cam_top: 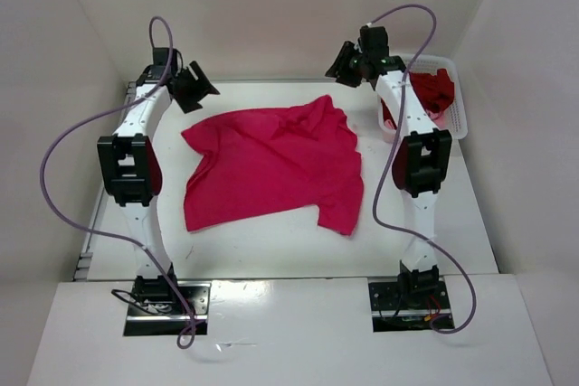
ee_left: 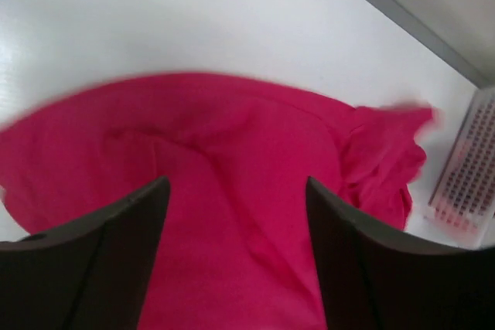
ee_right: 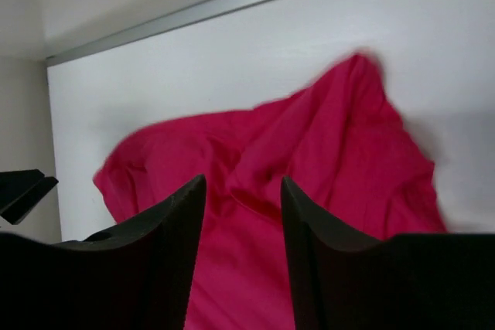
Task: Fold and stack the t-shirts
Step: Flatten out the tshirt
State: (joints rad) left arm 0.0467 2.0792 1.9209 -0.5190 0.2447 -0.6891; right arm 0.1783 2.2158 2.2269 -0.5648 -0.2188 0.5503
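WIDE OPEN OVER THE LAUNDRY: A bright magenta-red t-shirt (cam_top: 271, 169) is lying unfolded in the middle of the white desk (cam_top: 271, 255). Its cloth is resting mostly flat but is bunching into creases at the far right corner.

The 2 arms are reaching toward the far side of the desk, 1 on each flank of the garment. The left pincer (ee_left: 236, 183) is hovering by the shirt's far left edge with its fingers (ee_left: 116, 253) standing well apart and nothing between them. Its wrist camera is looking through the gap onto magenta cloth.

The right pincer (ee_right: 243, 181) is hanging near the far right corner. Its fingers (ee_right: 155, 253) are likewise parted and gripping nothing, and the shirt's rumpled edge is showing beyond them. In the overhead view both pincers are appearing raised clear of the cloth.

At the far right of the desk, just beside the right arm, a white plastic mesh basket (cam_top: 460, 119) is holding a dark crimson t-shirt (cam_top: 432, 86) in a heap. A purple cable (cam_top: 54, 178) is looping out from the left arm, and 1 more is trailing from the right.
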